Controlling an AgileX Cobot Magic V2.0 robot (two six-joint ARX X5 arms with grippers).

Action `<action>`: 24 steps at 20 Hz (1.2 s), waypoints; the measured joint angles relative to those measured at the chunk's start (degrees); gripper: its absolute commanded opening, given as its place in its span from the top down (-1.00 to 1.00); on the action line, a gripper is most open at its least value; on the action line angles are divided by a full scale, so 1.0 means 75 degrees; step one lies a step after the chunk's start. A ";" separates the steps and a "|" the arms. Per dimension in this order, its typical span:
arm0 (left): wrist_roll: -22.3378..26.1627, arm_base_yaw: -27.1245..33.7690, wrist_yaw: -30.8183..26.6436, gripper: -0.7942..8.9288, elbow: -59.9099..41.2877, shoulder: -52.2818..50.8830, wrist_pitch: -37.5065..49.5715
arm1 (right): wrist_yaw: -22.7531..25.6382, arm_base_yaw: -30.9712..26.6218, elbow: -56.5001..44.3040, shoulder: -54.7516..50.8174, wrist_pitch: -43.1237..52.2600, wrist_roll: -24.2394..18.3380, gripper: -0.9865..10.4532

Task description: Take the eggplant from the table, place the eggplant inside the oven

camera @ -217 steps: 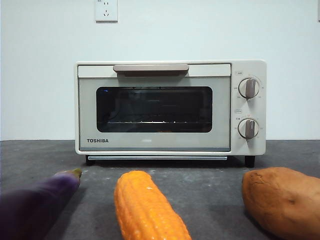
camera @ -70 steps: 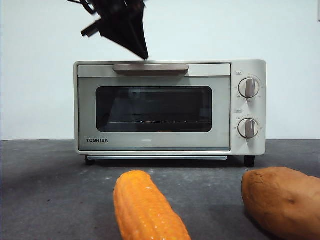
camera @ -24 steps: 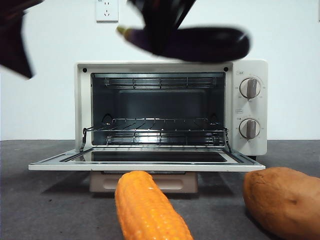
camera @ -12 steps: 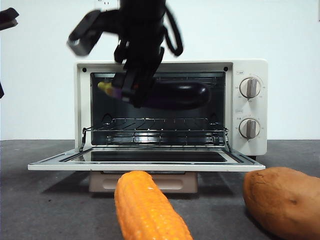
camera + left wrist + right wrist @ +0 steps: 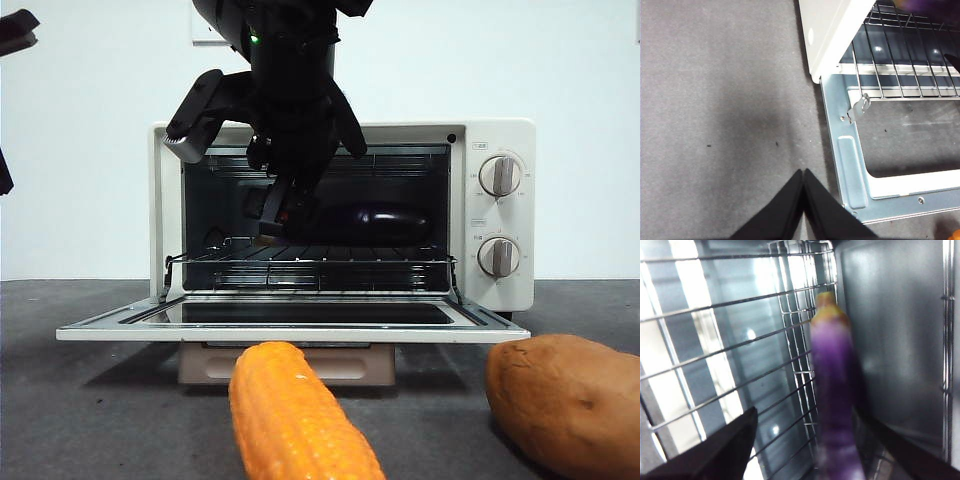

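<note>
The dark-purple eggplant (image 5: pixel 385 222) lies lengthwise inside the open oven (image 5: pixel 500 140), just over the wire rack (image 5: pixel 310 262). My right gripper (image 5: pixel 277 214) reaches down into the oven mouth at the eggplant's stem end. In the right wrist view the eggplant (image 5: pixel 835 390) is blurred between the jaws of the right gripper (image 5: pixel 805 411), which stand apart, the one jaw clear of it. My left gripper (image 5: pixel 802 175) is shut on nothing, above the table (image 5: pixel 715 125) beside the lowered door's (image 5: pixel 850 165) corner. A purple edge of the eggplant (image 5: pixel 935 5) shows there too.
An orange-yellow corn cob (image 5: pixel 295 420) lies on the table in front of the open door (image 5: pixel 300 325). A brown sweet potato (image 5: pixel 565 400) sits at the front right. The left arm shows as a black tip (image 5: pixel 15 30) at the top left corner.
The right gripper has gone lower and deeper into the oven with the eggplant, which is now down near the rack. Its jaws stand apart. The left arm has stayed put.
</note>
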 measured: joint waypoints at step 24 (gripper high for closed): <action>0.0015 0.0000 0.0239 0.82 0.0000 0.0571 0.0280 | 0.0254 0.0583 0.0000 -0.0629 -0.0577 0.0734 0.30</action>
